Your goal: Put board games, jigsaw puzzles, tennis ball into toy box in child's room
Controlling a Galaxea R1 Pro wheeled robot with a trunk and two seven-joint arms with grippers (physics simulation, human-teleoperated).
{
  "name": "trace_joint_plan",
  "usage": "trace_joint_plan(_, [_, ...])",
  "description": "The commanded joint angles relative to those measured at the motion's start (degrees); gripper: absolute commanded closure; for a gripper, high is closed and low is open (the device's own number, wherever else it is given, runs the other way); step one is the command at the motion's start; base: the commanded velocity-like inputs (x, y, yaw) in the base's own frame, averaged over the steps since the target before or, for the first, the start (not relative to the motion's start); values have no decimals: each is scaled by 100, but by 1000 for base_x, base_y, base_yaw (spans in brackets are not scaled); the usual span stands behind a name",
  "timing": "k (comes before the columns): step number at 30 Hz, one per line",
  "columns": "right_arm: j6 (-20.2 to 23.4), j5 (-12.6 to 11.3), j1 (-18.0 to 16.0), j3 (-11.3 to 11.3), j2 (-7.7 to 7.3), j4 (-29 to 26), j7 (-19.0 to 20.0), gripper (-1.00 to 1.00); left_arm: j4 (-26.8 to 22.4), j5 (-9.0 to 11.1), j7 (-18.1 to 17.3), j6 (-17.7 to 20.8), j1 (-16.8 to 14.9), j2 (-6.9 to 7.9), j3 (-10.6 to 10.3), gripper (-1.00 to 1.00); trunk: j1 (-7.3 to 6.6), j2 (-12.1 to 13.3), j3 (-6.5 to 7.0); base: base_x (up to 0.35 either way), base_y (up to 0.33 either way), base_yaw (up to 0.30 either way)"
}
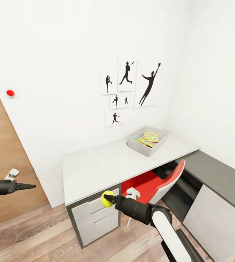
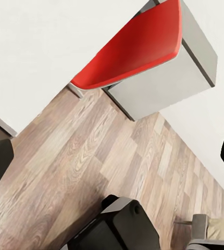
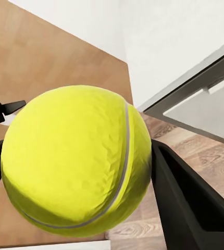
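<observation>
The right gripper (image 1: 108,199) holds the tennis ball (image 1: 106,199) between its two fingers, in the air in front of the worktop's front edge, near the white drawers (image 1: 97,218) and above the wood floor (image 1: 30,236). In the right wrist view the tennis ball (image 3: 75,166) is very large and sits between the dark fingers (image 3: 190,203), which press on its two sides. The toy box (image 1: 146,141) stands on the worktop (image 1: 106,167) at its far right corner, close to the wall, and the jigsaw puzzles (image 1: 149,138) lie inside it; I cannot tell how many sheets are there. The ball is well apart from the toy box. A red chair (image 1: 157,183) is pushed under the worktop's right part, beside the lower dark grey side desk (image 1: 215,174). The left gripper (image 1: 29,186) hangs in the air at the left, in front of a brown door (image 1: 4,163), and its fingers are wide open with nothing between them. The left wrist view looks down on the floor and the red chair (image 2: 138,47). On the wall above the worktop hang black silhouette pictures (image 1: 126,87) of players.
</observation>
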Motion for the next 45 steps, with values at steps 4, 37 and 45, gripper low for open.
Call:
trace_joint_plan(4, [10,-73,-9,-2,-4,-10,-71,100,-3,41,-19,59,-6,4,-49,-100,4,-13,-13,0,0,-14])
trace_joint_plan(37, [606,-149,-1256,-858,-8,-150,-1170,100,-3228,-1,-19,2651,-296,-165,957,-100,4,-13,-13,0,0,0])
trace_joint_plan(45, [603,-80,-1415,-882,-33,-149,-1203,100,-3237,6,-19,2627,-296,-174,971,-100,4,-13,-13,0,0,0])
